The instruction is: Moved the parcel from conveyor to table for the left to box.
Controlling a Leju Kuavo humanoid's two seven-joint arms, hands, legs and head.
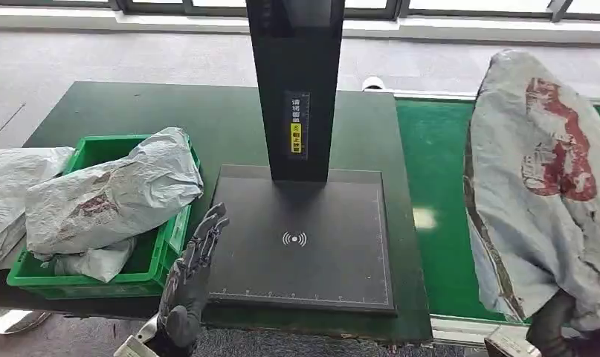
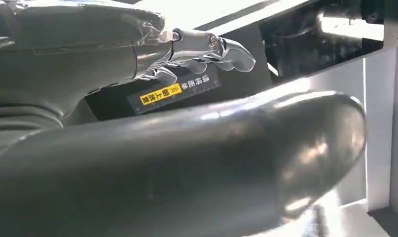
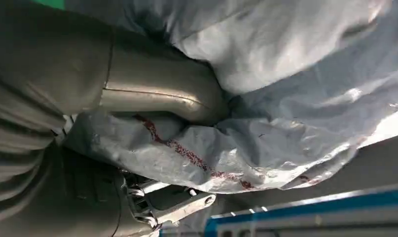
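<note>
While right hand grips parcel at 3 o'clock | left hand fingers spread, empty, beside green crate

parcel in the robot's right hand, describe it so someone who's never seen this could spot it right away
Find the green conveyor right of the dark table. Above it hangs a big grey plastic parcel, gripped from below by the right hand. Unlike the grey bags heaped in the green crate, it is lifted upright; like the top one there, it has red print.
</note>
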